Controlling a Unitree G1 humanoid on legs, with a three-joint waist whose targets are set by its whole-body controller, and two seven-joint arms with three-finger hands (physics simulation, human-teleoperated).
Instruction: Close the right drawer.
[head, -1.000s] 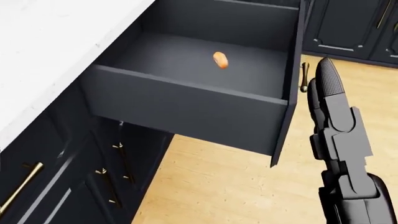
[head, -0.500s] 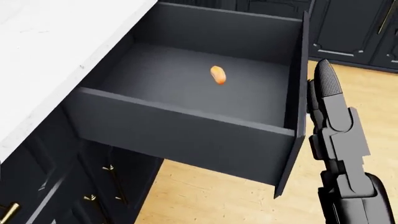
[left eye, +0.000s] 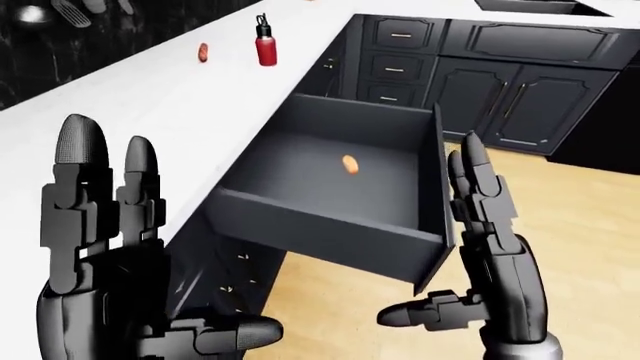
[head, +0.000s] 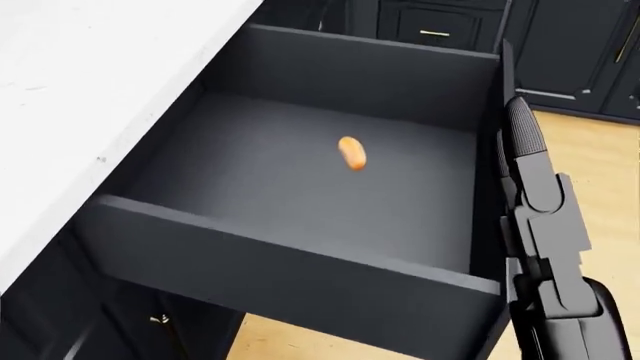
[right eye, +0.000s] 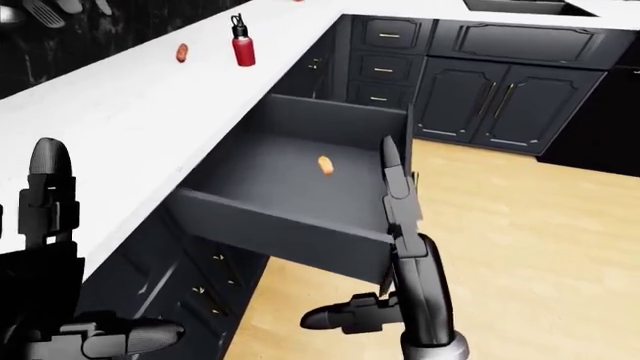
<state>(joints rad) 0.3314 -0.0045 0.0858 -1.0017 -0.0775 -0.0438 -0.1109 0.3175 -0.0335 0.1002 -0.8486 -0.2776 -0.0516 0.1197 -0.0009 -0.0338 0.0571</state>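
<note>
Pulled far out from under the white stone countertop (left eye: 190, 112): the dark matte drawer (left eye: 330, 217), a small orange oval object (left eye: 350, 164) lying on its floor. Flat against the outer face of the drawer front (left eye: 437, 202), at the drawer's right end in the left-eye view: the black three-finger right hand (left eye: 490, 247), fingers extended and spread, thumb out, gripping nothing. Raised near the view's lower left, well apart from the drawer: the left hand (left eye: 100, 247), likewise open and empty. Long axis of travel running leftward into the cabinet, so the right hand clearly better placed to push. On the countertop well beyond, a red bottle (left eye: 265, 46).
</note>
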